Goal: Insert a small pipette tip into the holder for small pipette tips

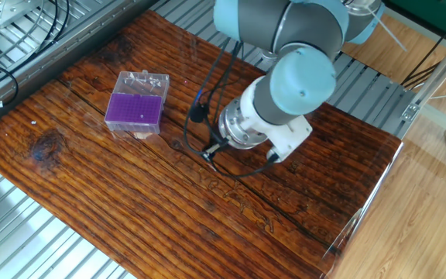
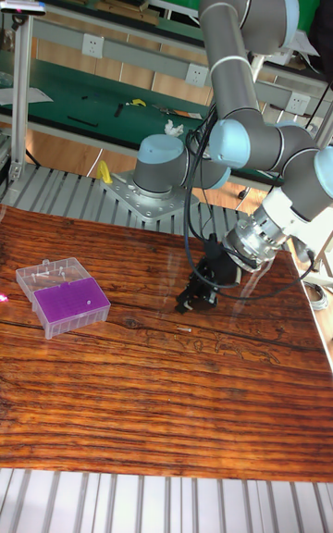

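Observation:
The holder for small pipette tips (image 1: 134,109) (image 2: 67,296) is a clear box with a purple holed top, standing on the left part of the wooden table. My gripper (image 1: 210,152) (image 2: 191,300) hangs tilted just above the wood near the table's middle, well to the right of the holder. Its black fingers are small and dark, and the gap between them is not readable. A thin pale sliver (image 2: 184,330) that may be a small pipette tip lies on the wood just in front of the fingertips. I see nothing clearly held.
The wooden table (image 1: 114,201) sits on a slatted metal frame (image 1: 22,232). Black cables (image 1: 207,85) loop from the wrist beside the gripper. The arm's base (image 2: 157,172) stands behind the table. The table's right edge (image 1: 370,194) lies near the wrist.

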Controlling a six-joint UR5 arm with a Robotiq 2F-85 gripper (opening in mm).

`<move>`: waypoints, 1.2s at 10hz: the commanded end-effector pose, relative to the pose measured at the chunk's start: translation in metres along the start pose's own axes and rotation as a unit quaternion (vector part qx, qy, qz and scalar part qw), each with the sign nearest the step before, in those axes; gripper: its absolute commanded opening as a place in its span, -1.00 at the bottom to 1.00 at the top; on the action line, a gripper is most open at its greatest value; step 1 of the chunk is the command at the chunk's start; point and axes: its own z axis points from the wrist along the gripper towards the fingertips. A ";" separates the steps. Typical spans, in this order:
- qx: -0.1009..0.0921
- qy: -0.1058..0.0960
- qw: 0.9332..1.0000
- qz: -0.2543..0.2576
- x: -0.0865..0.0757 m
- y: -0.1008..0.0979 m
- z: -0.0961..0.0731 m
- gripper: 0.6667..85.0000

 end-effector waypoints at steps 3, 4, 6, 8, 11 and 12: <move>0.012 0.064 0.996 -0.055 0.022 -0.005 -0.008 -0.30; 0.027 0.097 0.993 -0.058 0.020 -0.015 -0.025 -0.30; 0.033 0.120 0.991 -0.055 -0.003 -0.016 -0.044 -0.30; 0.056 0.144 0.986 -0.068 -0.012 -0.024 -0.046 -0.29; 0.042 0.143 0.982 -0.117 -0.003 -0.021 -0.030 -0.29; 0.035 0.156 0.980 -0.121 0.001 -0.017 -0.033 -0.29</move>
